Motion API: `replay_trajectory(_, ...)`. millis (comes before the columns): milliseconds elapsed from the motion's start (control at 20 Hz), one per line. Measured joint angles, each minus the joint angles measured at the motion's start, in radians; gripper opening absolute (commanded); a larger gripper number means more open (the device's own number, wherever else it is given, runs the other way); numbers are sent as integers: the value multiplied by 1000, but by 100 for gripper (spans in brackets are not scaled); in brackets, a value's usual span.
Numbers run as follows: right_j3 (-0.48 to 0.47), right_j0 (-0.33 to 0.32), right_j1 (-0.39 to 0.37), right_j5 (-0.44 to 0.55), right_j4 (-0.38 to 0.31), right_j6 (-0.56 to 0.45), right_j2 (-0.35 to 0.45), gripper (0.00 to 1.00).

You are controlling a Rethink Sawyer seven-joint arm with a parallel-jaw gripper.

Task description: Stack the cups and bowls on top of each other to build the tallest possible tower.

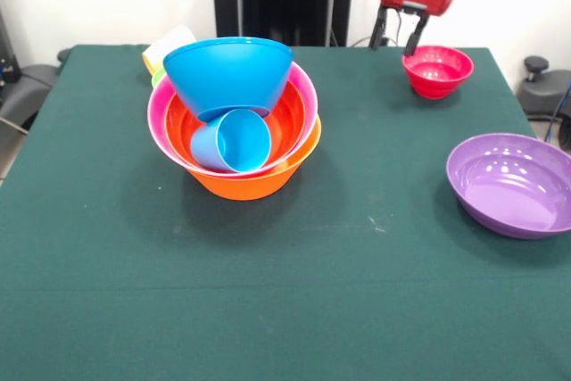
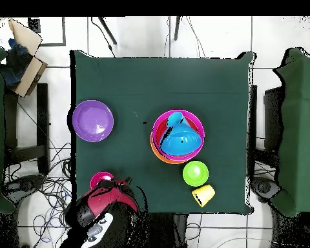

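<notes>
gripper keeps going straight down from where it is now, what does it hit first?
Most likely the small glossy magenta plastic bowl: the gripper hangs with open fingers pointing down over its far left rim. Depth is unclear; it could miss behind the bowl and meet the green tablecloth.

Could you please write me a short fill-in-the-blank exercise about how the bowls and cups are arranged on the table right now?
1. The light blue cup lies on its side inside the ____ bowl.
2. The bowl sitting alone, away from the tower, is ____ in colour.
3. The gripper hangs just above the small ____ bowl.
4. The bottom bowl of the tower is ____.

Missing words: red-orange; purple; magenta; orange
</notes>
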Motion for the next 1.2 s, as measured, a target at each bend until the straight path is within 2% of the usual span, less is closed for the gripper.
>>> replay_trajectory(350,55,20,19,-86,0,0,-23,100)
replay_trajectory(650,64,54,55,-133,8,0,-37,100)
replay_trajectory(1200,64,162,98,-133,130,0,-41,100)
